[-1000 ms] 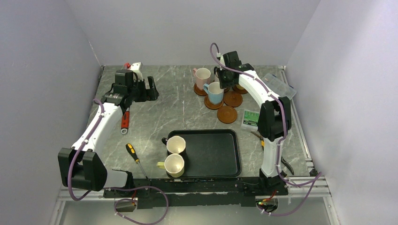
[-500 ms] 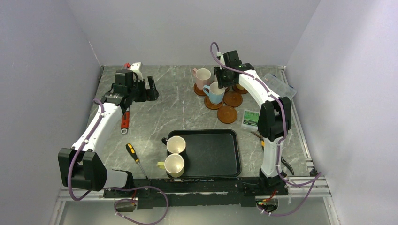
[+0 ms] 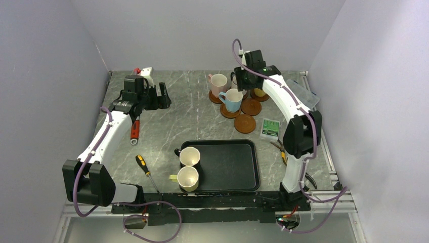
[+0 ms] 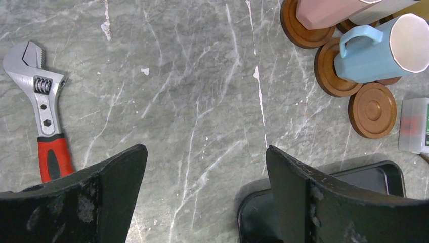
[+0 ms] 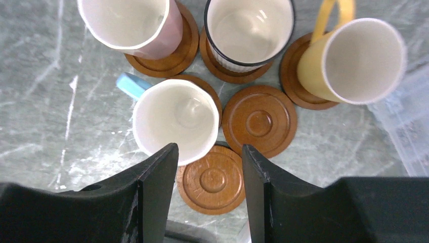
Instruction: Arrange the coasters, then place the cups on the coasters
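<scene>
Right arm has lifted and drawn back from the blue cup (image 5: 174, 116) since the earlier frame, its elbow swung right; the left arm is unchanged. Right gripper (image 5: 208, 157) hovers above the blue cup, jaws apart, holding nothing. Left gripper (image 4: 205, 152) hangs over bare table, jaws spread wide and empty. Six coasters (image 5: 259, 121) cluster at far right, some touching. Four carry cups: blue, pink cup (image 5: 129, 23), white cup (image 5: 248, 30), yellow cup (image 5: 354, 61). Two coasters on the near side are bare. A cream cup (image 3: 189, 156) and a pale cup (image 3: 187, 178) stand at the left end of the tray (image 3: 238, 167). A wrench (image 4: 43, 101) lies at left.
</scene>
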### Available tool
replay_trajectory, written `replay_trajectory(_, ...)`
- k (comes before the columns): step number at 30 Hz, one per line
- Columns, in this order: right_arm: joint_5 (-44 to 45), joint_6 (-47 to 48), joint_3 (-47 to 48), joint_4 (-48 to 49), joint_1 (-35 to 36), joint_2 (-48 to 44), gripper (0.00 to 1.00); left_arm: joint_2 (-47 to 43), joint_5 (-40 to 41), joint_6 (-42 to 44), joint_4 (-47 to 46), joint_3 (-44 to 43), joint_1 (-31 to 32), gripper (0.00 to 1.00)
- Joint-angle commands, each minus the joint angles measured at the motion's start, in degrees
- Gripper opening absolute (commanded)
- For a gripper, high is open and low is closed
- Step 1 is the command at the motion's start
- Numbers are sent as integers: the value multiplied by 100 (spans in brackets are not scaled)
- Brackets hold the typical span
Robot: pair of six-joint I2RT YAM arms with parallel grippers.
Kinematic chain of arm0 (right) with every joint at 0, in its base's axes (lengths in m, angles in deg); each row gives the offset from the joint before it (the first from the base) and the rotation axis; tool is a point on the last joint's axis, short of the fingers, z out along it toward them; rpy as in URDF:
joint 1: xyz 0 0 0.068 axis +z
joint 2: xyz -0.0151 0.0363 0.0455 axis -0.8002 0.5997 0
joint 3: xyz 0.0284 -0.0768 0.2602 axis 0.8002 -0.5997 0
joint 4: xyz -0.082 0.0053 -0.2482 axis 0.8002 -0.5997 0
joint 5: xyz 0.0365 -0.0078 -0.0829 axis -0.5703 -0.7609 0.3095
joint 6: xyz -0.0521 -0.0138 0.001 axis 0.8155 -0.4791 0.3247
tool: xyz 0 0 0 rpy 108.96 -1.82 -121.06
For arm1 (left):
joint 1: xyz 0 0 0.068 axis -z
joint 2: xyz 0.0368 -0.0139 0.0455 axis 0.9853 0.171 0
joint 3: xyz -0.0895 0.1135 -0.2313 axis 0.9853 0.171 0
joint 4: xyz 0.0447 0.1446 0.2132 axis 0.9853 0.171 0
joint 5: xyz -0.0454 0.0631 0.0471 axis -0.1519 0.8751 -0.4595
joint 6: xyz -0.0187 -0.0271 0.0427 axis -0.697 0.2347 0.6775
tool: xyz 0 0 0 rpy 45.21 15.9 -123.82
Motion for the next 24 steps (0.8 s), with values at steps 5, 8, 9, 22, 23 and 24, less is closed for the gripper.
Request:
replay_trajectory(5, 847, -1241, -551, -459, 928, -1617, 56, -212, -47, 8, -164, -43, -10, 93)
replay_trajectory(8, 822, -1925, -1166, -354, 1501, -2088, 60, -248, -50, -26, -173, -32, -5, 93)
replay_trajectory(9, 804, -2158, -1381, -302, 1716, -2220, 60, -257, -55, -25, -173, -30, -5, 93)
replay_trajectory(22, 832, -4146, -3157, 270, 3642, -2837, 65, -320, -281, -123, -225, -24, -5, 93)
replay_trajectory(23, 875, -4211, -3156, 254, 3752, -2794, 66, -333, -271, -122, -226, -25, -5, 93)
replay_trajectory(24, 920, -4259, -3145, 242, 3848, -2753, 66, -333, -261, -115, -225, -23, -10, 93)
